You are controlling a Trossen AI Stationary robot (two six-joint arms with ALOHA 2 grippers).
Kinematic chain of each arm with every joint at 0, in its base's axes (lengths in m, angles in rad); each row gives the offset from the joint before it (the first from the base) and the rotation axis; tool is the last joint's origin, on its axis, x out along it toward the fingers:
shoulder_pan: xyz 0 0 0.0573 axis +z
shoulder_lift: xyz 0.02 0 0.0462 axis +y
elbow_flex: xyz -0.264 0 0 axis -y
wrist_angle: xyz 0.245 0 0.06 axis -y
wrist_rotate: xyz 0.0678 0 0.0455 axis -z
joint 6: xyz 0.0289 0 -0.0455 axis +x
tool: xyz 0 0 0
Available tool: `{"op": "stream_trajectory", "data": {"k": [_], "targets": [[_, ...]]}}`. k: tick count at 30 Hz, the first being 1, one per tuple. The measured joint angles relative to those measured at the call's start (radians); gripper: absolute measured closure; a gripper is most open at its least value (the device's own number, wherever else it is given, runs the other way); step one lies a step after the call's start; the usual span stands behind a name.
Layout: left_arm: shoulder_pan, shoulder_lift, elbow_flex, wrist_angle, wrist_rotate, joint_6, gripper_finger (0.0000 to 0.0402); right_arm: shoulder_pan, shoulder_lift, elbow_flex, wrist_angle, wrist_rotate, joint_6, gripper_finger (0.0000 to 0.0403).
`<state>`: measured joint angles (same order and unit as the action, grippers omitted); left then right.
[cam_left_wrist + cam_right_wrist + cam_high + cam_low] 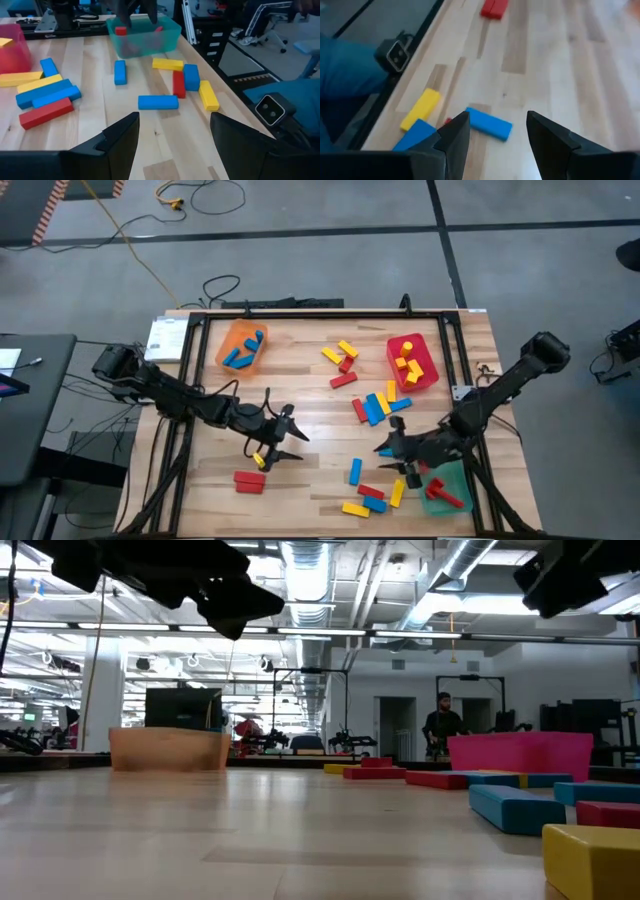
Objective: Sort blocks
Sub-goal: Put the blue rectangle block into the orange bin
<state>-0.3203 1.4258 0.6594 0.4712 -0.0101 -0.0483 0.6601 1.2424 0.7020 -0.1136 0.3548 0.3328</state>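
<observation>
While both arms hang low over the near half of the table, neither carries anything: the left gripper and the right gripper each have their fingers apart and empty, seemingly between picks. Three trays take the sorted blocks, one colour apiece: the orange tray far left holds blue, the red tray far right yellow, the green tray near right red. Most loose blocks lie centre and near right; two red lie near left.
</observation>
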Motion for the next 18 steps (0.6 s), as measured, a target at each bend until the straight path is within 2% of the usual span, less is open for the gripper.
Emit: {"op": "stream_trajectory", "data": {"k": [4, 12, 18], "targets": [[-0.002, 0.0, 0.0, 0.006, -0.003, -0.008, 0.0162, -0.028, 0.102, 0.07, -0.075, -0.072, 0.021, 0.0191], [-0.01, 0.0, 0.0, 0.014, -0.007, -0.027, 0.0162, -0.082, 0.264, 0.273, -0.563, -0.145, 0.173, 0.0191], [-0.027, 0.0, 0.0, 0.013, -0.038, -0.019, 0.0162, -0.122, 0.336, 0.338, -0.68, -0.266, 0.215, 0.0191]]}}
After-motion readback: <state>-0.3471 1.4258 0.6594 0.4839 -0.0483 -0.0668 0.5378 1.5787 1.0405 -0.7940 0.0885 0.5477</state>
